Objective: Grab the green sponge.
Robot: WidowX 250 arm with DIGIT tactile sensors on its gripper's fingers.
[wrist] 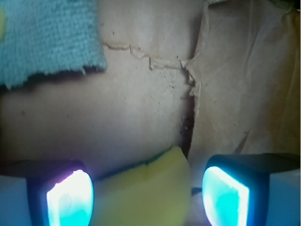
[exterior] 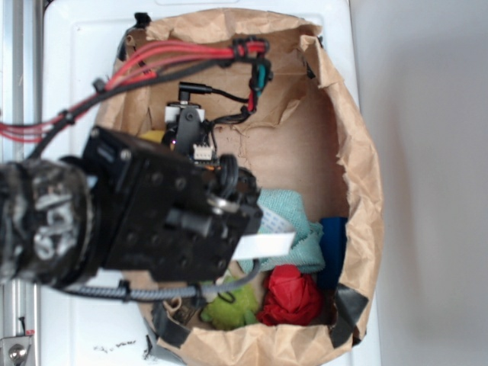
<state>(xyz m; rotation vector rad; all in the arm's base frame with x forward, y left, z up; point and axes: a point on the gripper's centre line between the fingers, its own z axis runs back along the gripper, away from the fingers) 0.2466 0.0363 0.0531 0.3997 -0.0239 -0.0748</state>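
Your gripper (wrist: 148,195) has its fingers (wrist: 70,200) spread wide, with the green sponge (wrist: 146,188) lying between them on the brown paper bag (wrist: 141,108) floor. The teal cloth (wrist: 47,37) edge sits well apart; bare paper lies ahead.

place: robot lab test rig | evidence: white counter (exterior: 84,46) carrying torn brown paper bag (exterior: 358,152) of props | exposed red wiring (exterior: 152,57) on arm
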